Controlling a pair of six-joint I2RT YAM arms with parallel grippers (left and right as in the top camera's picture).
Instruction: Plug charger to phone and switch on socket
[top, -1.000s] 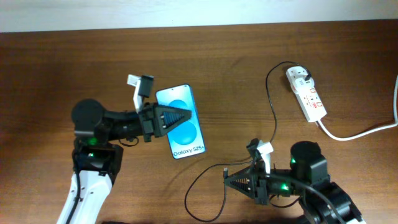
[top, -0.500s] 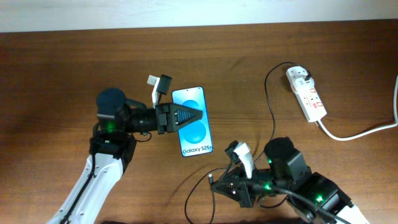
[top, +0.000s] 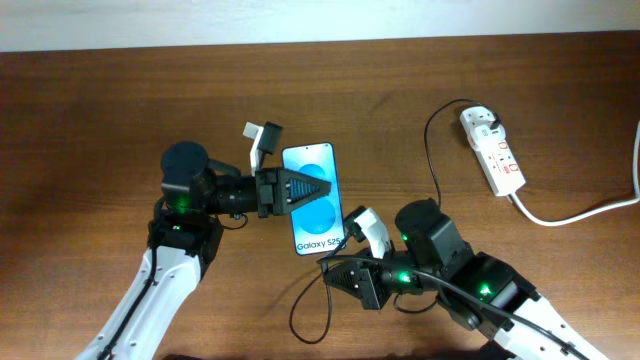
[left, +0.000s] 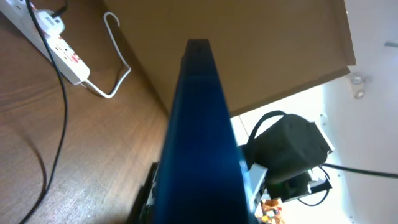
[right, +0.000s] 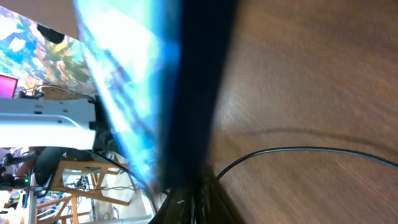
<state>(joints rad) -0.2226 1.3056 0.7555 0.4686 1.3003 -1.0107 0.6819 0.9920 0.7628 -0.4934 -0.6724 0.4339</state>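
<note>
Both phone (top: 322, 216) and charger (top: 434, 165) have moved closer together.

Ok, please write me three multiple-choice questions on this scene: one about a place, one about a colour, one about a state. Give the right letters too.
1. Seen from overhead, where on the table does the socket lie?
A. at the left edge
B. at the right side
C. in the middle, near the front

2. What colour is the screen of the phone?
A. blue
B. red
C. green

3. In what state are the left fingers?
A. wide open above the socket
B. out of every view
C. shut on the phone

Answers:
1. B, because the white strip lies far to the right in the overhead view.
2. A, because the screen glows blue.
3. C, because the left wrist view shows the phone edge-on between them.
</note>
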